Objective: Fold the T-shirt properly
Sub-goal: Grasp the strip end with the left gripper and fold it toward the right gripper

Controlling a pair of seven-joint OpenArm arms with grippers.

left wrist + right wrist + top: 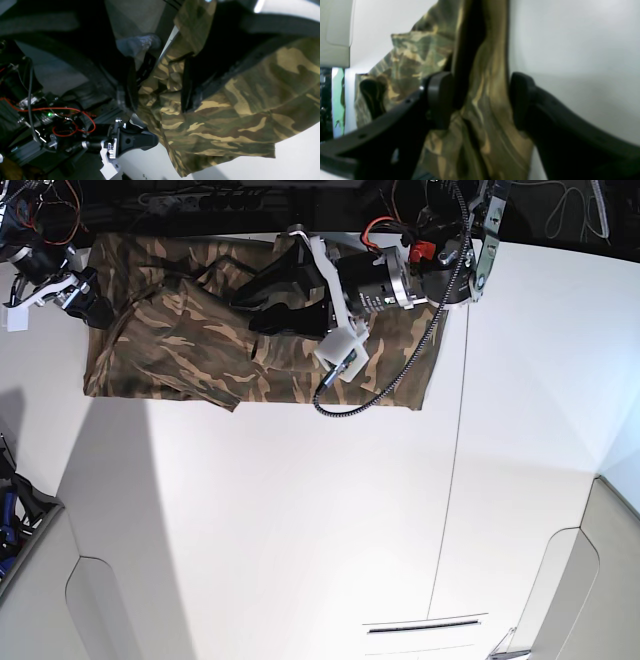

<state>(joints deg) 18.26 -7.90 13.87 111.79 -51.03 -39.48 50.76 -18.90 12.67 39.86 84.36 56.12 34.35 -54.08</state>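
The camouflage T-shirt (200, 350) lies spread along the far edge of the white table (300, 510). My left gripper (258, 298) reaches in from the right over the shirt's middle. In the left wrist view the left gripper (158, 92) is part open with no fold of the T-shirt (250, 100) between its fingers. My right gripper (88, 302) is at the shirt's left end. In the right wrist view the right gripper (480, 102) is part open over a ridge of the T-shirt (407, 57) that fills the gap between its pads. The collar is not visible.
A black cable (370, 395) loops from the left arm over the shirt's near edge. Electronics with red wires (62, 120) sit beyond the table's far edge. A seam (455, 480) runs down the table. Grey panels (600, 580) stand at the near corners.
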